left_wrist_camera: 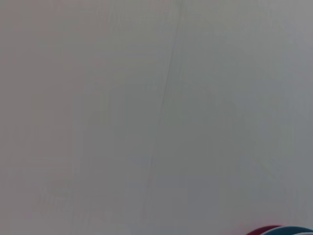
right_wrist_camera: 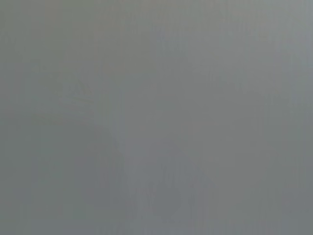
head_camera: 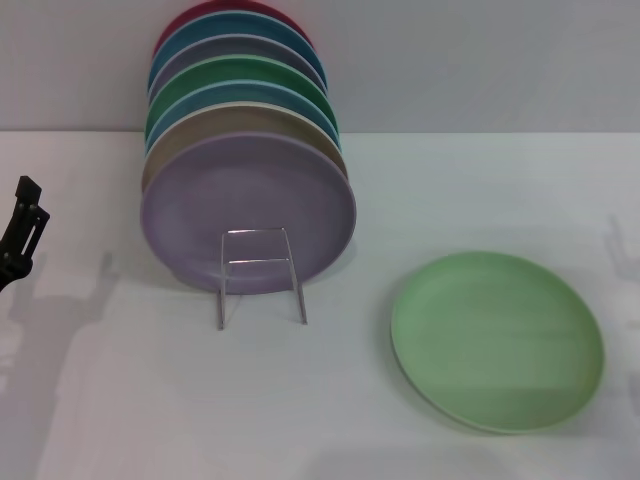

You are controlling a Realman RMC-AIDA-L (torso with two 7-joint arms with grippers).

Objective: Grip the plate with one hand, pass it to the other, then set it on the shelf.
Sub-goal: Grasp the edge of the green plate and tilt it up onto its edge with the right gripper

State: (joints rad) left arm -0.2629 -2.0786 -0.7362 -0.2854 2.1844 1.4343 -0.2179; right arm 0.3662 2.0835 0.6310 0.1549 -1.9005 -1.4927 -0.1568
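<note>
We see the pale mint-green plate (head_camera: 497,340) lying flat on the white tabletop (head_camera: 330,410), to the right of the wire shelf (head_camera: 260,275) and well apart from it. Nothing touches the plate. The shelf stands near the middle, its upright front loop facing us, and it carries a row of plates on edge; the lavender plate (head_camera: 248,212) is the frontmost, with tan, blue, emerald, and red ones behind it. Our left tool (head_camera: 22,232) shows only at the left edge of the head view, raised beside the tabletop, far from the plate; its fingers stand wide open. Our right tool is out of sight.
</note>
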